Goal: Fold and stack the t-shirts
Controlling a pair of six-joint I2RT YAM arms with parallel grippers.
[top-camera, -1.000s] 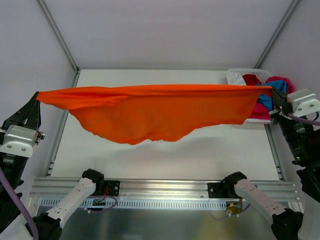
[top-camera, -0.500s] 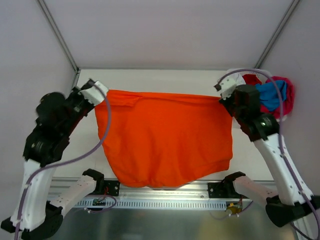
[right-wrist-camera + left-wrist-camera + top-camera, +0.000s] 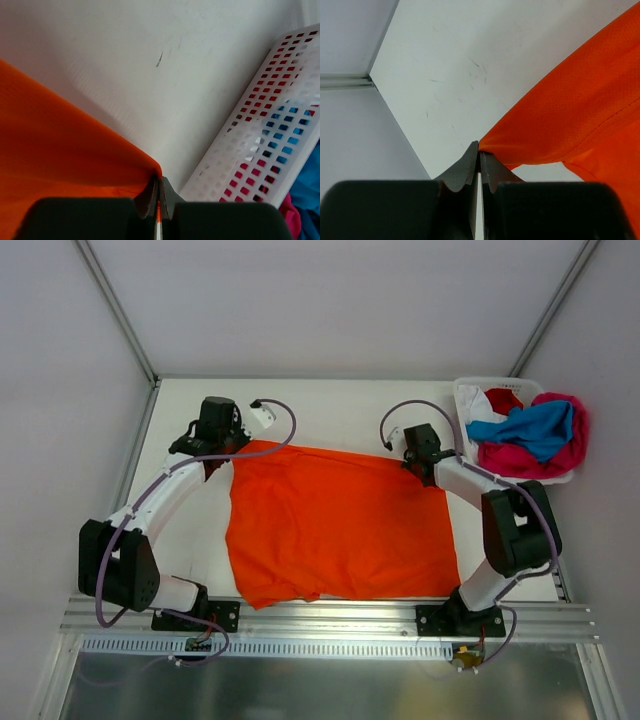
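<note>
a white bench (image 3: 330, 405) is enclosed by pale grey walls (image 3: 300, 300), and an aluminium rail (image 3: 330, 615) is fixed along its near edge. the orange t-shirt (image 3: 340, 530) is spread almost flat across the middle of the bench, with its near hem lying close to the rail and rumpled at the near left corner. the left gripper (image 3: 479, 151) is pressed together on the shirt's far left corner, where a small fold of orange cloth is pinched between the dark fingertips. the right gripper (image 3: 159, 181) is likewise clamped on the far right corner, and a thin edge of orange is seen between its jaws. a white plastic basket (image 3: 463, 390) with slotted walls is set at the far right corner of the bench, near the right gripper. other shirts are heaped in it: a blue t-shirt (image 3: 540, 425) is draped over a magenta-pink t-shirt (image 3: 520, 458), and a red t-shirt (image 3: 503, 398) is seen behind them.
</note>
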